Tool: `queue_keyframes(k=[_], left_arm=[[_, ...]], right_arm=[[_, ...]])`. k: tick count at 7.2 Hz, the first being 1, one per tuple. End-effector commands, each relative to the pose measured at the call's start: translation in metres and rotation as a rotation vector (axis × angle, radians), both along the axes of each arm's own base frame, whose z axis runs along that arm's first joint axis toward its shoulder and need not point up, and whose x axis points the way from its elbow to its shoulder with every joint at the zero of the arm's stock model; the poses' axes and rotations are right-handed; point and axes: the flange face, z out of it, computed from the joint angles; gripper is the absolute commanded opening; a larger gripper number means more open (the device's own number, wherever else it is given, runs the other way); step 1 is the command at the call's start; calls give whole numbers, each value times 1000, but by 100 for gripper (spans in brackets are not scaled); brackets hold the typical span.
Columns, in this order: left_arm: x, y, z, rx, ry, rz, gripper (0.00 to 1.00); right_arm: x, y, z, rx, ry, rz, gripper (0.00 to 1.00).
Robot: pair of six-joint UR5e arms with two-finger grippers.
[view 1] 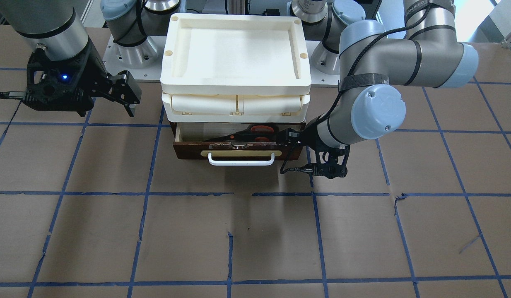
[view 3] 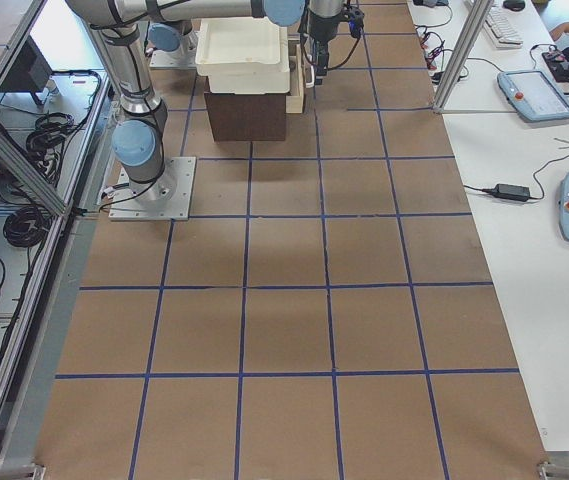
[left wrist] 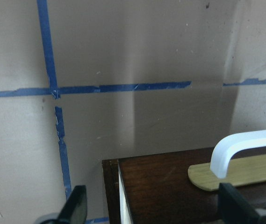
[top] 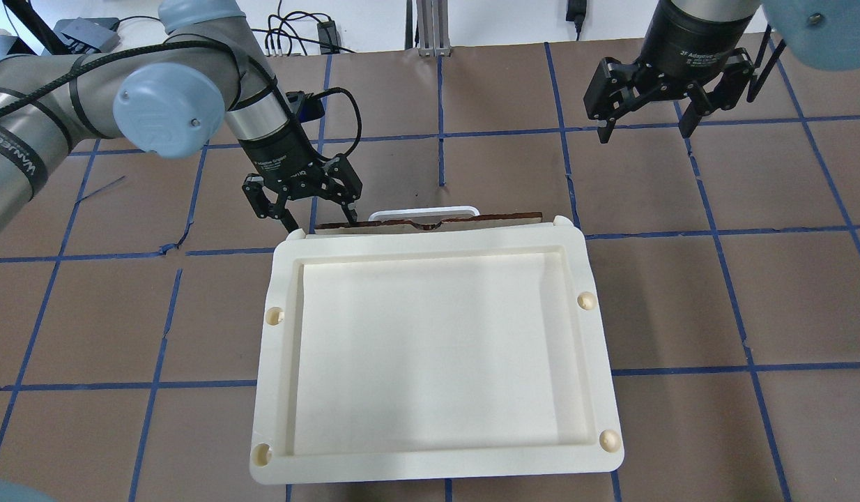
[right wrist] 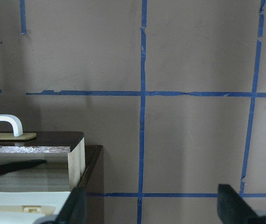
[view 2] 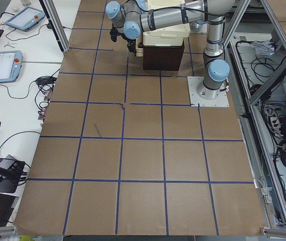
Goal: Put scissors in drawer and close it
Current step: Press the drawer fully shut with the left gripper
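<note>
The drawer (view 1: 189,151) is partly pulled out under a cream tray stack, with its dark brown front panel and white bar handle (view 1: 241,159) facing away from me. The scissors (view 1: 255,133) lie inside it, orange loops showing, and a dark blade shows in the right wrist view (right wrist: 20,165). My left gripper (top: 320,219) is open and empty, and hangs at the front panel's left corner (left wrist: 170,182). My right gripper (top: 645,132) is open and empty, raised well off to the drawer's right.
A cream-white tray (top: 430,474) sits on top of the drawer unit and hides most of the drawer from overhead. The brown table (view 1: 255,240) carries a blue tape grid. Both arm bases stand behind the tray.
</note>
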Motion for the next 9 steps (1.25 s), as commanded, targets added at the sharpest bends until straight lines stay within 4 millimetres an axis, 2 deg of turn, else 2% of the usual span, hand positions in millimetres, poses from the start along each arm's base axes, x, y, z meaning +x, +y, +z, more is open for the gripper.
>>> queue_keyframes(k=[1, 2, 3, 5, 7, 9], left_arm=[[0, 6, -3, 47, -7, 12, 100], [0, 6, 0, 41, -7, 12, 100], [0, 0, 14, 1, -2, 14, 100], [-1, -7, 23, -81, 5, 4, 100], [0, -13, 6, -110, 12, -6, 100], [0, -10, 0, -88, 8, -3, 100]], right_arm=[[0, 0, -1, 1, 0, 2, 100], [0, 0, -1, 1, 0, 1, 100], [0, 0, -1, 1, 0, 2, 100], [0, 1, 0, 0, 0, 1, 100], [0, 0, -1, 1, 0, 2, 100], [0, 0, -1, 1, 0, 2, 100]])
